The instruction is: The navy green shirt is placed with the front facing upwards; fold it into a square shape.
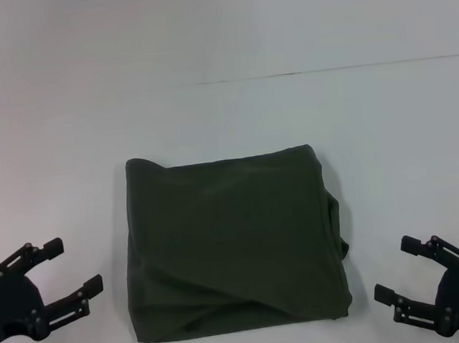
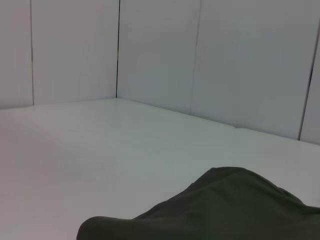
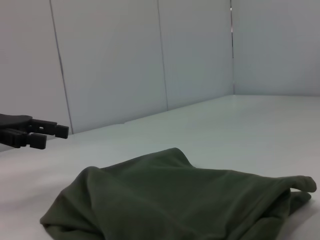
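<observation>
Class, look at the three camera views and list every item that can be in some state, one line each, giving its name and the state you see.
navy green shirt: folded into a rough square, lying flat on the table, lettering hidden, not held.
left gripper: open, empty, beside the shirt's left edge, apart from it.
right gripper: open, empty, beside the shirt's right edge, apart from it.
table: white, bearing the shirt.

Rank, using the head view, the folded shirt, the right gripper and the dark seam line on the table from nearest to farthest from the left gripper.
From the left gripper, low on the left:
1. The navy green shirt, just beside it at centre.
2. The right gripper, beyond the shirt, low on the right.
3. The seam line, far back across the table.
</observation>
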Motion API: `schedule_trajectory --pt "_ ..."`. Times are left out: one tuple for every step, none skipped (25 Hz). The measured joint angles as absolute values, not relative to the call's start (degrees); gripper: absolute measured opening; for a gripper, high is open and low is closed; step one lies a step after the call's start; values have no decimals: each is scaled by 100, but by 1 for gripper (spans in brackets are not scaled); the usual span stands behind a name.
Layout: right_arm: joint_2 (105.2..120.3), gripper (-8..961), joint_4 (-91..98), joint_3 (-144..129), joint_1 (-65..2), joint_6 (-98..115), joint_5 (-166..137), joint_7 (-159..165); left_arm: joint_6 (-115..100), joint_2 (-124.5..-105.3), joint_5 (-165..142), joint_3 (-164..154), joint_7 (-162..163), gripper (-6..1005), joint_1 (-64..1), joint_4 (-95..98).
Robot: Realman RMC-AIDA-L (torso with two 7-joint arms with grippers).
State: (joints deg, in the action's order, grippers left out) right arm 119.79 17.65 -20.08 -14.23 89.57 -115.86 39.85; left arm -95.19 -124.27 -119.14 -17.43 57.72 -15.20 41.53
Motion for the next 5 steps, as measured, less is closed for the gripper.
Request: schedule_trajectory --pt "11979 950 1764 -1995 -1423 8954 -11586 3985 -9526 -12427 -11914 -1743 5772 891 -1520 4149" --pt "11979 950 1765 -1983 -1423 8952 -11587 3985 -9530 -12427 -11914 -1742 5772 891 -1522 4142" --pt "11978 950 1765 -1975 -1424 8951 -11587 3984 -9533 -12427 -11913 -1741 5772 890 -1526 4137" --pt "11979 950 1765 -1971 -1424 8950 -11586 3984 -9534 -12427 -11911 -1741 5772 890 -1534 4129" --pt "11978 950 1765 -1969 -1423 8951 -11584 3985 -9535 -12427 -11908 -1740 5772 890 -1540 4123"
